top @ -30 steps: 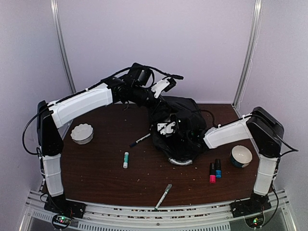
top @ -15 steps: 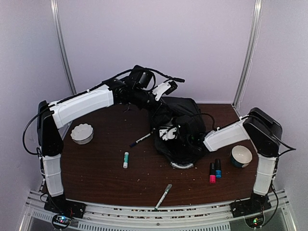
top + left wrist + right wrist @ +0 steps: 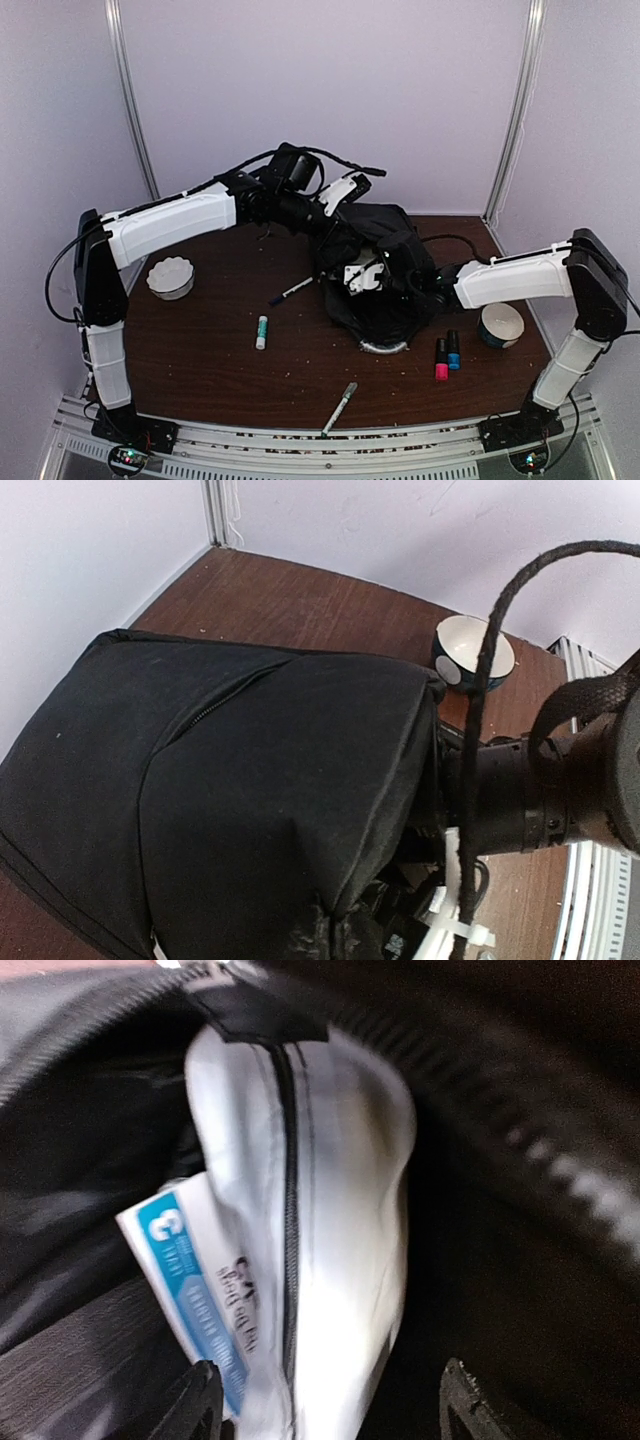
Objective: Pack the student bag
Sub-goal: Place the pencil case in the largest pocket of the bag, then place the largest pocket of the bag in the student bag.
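Top external view gives you the large black soft fabric backpack (image 3: 385,232) slumped right of centre on the dark brown wooden tabletop (image 3: 200,365), toward the back. Its grey loop handle (image 3: 383,347) points at the near edge.

Your left gripper (image 3: 328,228) sits at the backpack's upper rear-left edge with its jaws together. It is black on black there, so you cannot tell from any view whether cloth is pinched between them.

Your right gripper (image 3: 335,1405) is inside the backpack's unzipped mouth, entering from the right. The right wrist view shows its two fingertips (image 3: 203,1400) well apart and clamped on nothing. Just ahead of them, inside the backpack, lies a white zippered pouch (image 3: 320,1190) with a blue-and-white printed card (image 3: 190,1280) against its side.

Loose on the tabletop you have:
- a white fluted bowl (image 3: 170,277) at the left
- a dark pen (image 3: 292,291) just left of the backpack
- a green-and-white glue stick (image 3: 261,331) nearer you
- a grey marker (image 3: 341,407) by the front edge
- a pink-based small bottle (image 3: 441,368) and a blue-based small bottle (image 3: 453,358) side by side, right of the handle
- a dark bowl with a cream inside (image 3: 501,323) at the far right
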Available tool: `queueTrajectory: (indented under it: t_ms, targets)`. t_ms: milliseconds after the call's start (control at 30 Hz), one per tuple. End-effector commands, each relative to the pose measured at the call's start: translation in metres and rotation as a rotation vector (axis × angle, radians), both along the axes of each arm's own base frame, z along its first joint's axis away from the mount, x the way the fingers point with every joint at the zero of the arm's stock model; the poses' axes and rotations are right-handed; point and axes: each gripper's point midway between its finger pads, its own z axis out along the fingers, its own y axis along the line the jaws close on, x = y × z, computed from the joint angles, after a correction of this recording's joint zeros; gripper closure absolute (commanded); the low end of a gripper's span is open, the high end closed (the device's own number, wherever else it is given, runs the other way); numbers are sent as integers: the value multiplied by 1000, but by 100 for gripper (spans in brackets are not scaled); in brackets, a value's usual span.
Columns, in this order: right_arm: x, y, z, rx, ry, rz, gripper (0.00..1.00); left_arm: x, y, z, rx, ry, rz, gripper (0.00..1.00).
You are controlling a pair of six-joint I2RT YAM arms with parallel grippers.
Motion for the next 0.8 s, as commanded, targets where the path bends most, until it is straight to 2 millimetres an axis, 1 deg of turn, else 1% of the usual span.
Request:
queueTrajectory:
  t_ms: [0,133,200,300,367,500,600,700,767]
  targets:
    - [-23,-8,8,81,73,-28,25,-1,-3,62,-170,-97,-24,100]
    - [-50,-10,0,102,220,-1,25,4,-3,43,-151,-61,-17,100]
    - [-66,-11,-3,152,317,-4,25,5,-2,31,-138,-38,-16,100]
    - [-97,-16,-13,185,473,26,24,6,-2,15,-127,-1,-17,100]
    - [-122,-18,-15,208,574,65,24,5,-3,3,-108,26,-22,100]
    - [-168,-34,-23,177,756,123,25,2,-2,-26,-53,70,-38,100]
    - [-190,-41,-18,174,841,156,26,0,2,-55,12,95,-42,100]
    - [-205,-45,-7,193,905,181,27,0,8,-89,80,114,-33,100]
    - [-211,-46,0,211,938,192,28,0,10,-107,111,132,-32,100]
